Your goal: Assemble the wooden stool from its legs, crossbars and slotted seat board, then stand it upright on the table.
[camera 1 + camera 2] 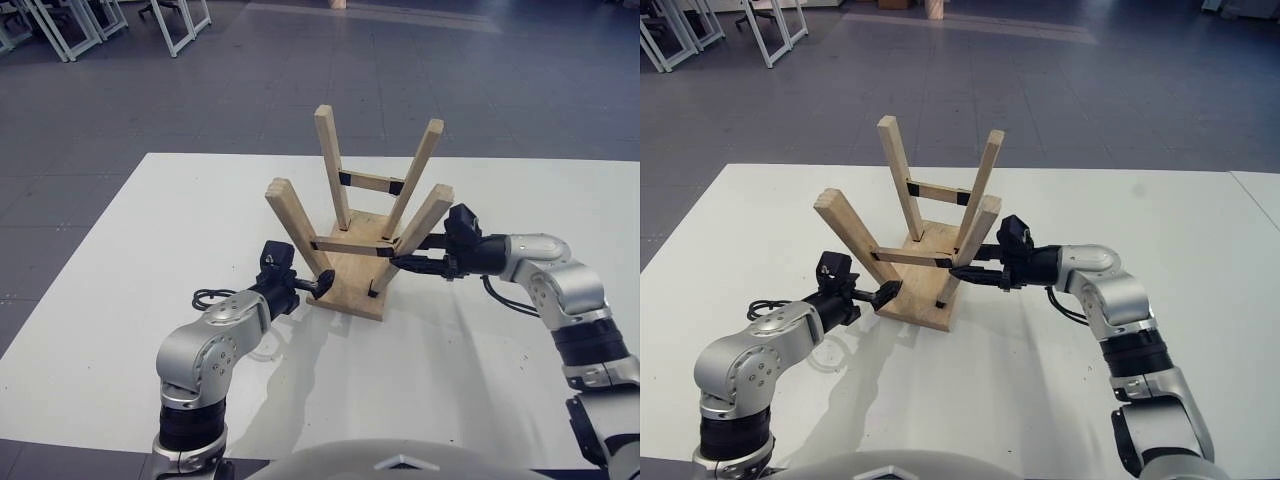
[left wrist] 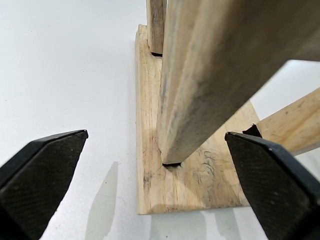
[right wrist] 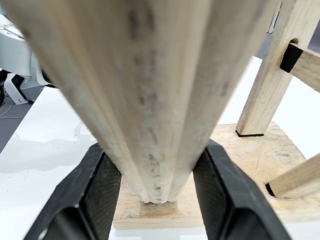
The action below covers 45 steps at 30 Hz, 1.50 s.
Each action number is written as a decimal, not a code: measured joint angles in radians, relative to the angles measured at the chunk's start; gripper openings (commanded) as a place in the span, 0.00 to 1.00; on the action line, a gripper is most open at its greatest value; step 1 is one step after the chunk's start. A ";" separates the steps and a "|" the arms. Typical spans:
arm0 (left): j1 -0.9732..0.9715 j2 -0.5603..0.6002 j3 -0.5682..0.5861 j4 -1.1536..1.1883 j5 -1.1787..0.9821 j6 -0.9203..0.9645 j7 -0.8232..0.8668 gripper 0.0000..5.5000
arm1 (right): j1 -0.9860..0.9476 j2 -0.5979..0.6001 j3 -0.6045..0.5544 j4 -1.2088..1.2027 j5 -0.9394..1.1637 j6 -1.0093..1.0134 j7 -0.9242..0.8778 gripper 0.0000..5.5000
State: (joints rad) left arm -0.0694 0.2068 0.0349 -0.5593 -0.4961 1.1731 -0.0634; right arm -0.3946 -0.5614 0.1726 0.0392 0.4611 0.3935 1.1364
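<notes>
"Stool (image 1: 352, 243), where is it?"
"Upside down on the white desk (image 1: 120, 300), seat board (image 1: 350, 292) flat, four legs (image 1: 330, 160) up, crossbars (image 1: 370, 182) fixed between them."
"And the right pincer (image 1: 400, 262)?"
"Clamped on the near right leg (image 1: 418, 228), about halfway up, by the crossbar."
"The left pincer (image 1: 322, 283)?"
"Spread wide either side of the near left leg (image 1: 293, 222), down by the board, fingers (image 2: 42, 170) clear of the wood."
</notes>
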 measured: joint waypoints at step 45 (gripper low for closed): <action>-0.567 0.232 0.503 -0.084 -0.784 0.234 0.065 0.52 | 0.071 -0.027 0.116 -0.100 -0.085 -0.116 -0.148 0.37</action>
State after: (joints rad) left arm -0.6365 0.4383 0.5383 -0.6432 -1.2799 1.4068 0.0015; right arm -0.3233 -0.5882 0.2891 -0.0610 0.3764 0.2771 0.9885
